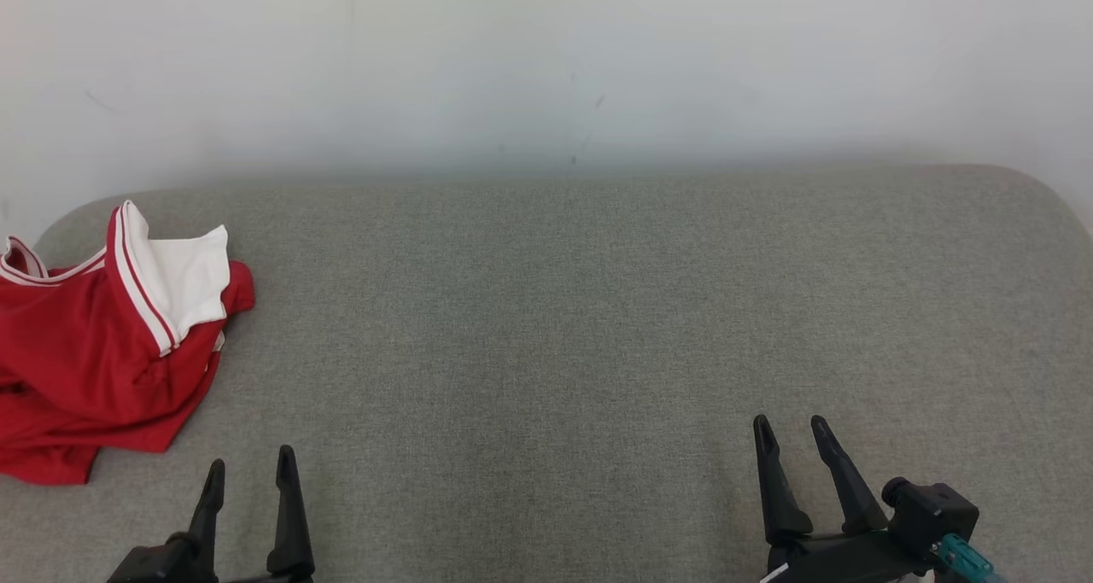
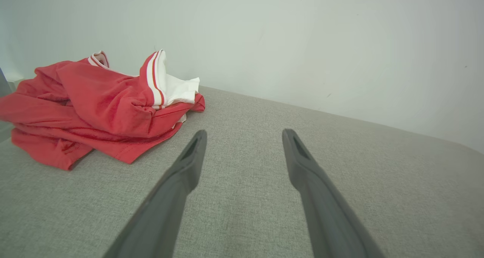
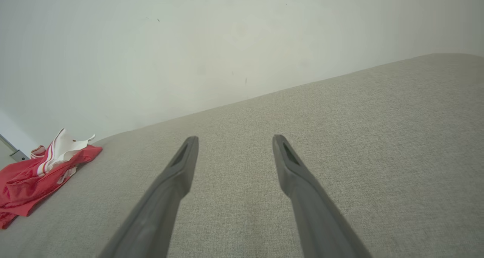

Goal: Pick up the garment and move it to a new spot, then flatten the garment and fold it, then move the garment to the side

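The garment [image 1: 94, 352] is a red shirt with white parts and red-and-white striped trim, lying crumpled at the far left of the grey surface [image 1: 555, 310]. In the left wrist view the garment [image 2: 94, 107] lies up and left of my fingers. The right wrist view shows the garment [image 3: 34, 175] small at the left edge. My left gripper [image 1: 250, 470] stands open at the lower left, just right of and nearer than the garment, touching nothing. At the lower right, my right gripper [image 1: 791, 428] is open too, far from the cloth.
A pale wall [image 1: 546, 62] rises directly behind the grey fabric-covered surface, whose far corners are rounded. The surface's left edge runs under the garment; its right edge curves away at far right.
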{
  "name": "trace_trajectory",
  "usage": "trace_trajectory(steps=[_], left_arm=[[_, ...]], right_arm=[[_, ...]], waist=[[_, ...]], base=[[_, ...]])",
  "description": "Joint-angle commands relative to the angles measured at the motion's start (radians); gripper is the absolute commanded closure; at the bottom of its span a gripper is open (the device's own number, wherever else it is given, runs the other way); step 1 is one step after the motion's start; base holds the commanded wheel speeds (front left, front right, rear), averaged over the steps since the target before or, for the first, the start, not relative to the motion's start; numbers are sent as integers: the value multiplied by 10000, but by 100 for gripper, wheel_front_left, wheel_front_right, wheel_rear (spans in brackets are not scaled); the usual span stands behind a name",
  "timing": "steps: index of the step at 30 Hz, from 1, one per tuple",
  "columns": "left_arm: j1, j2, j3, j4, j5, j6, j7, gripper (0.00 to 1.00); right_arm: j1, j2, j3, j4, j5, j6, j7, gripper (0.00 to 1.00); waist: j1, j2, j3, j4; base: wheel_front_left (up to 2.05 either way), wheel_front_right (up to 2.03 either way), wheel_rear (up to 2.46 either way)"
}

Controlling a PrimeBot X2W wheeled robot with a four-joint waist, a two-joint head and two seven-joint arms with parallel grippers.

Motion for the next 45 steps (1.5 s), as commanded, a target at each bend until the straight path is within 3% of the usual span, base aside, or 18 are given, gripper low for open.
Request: trace_trajectory(steps=[1,32,40,45], left_arm=[[28,56,-16,-105,245,26,-103,0],[112,-35,274,169,2320,-151,-708,0],[24,-56,342,242,2391,-172,-733,0],[83,-64,420,277,2385,-129,-733,0]], right_arm=[[46,3,19,-46,-266,-15,-87,0],[259,7,-122,-12,-2156,-20,-685,0],[316,9,-160,5,-2212,-21,-724,0],[369,10,-136,48,-2121,-21,-710,0]], waist=[[0,-1,6,-2],[0,-1,86,65],[0,-1,85,478],[0,-1,79,1203]], base=[[0,0,0],[0,0,0],[0,0,0],[0,0,0]])
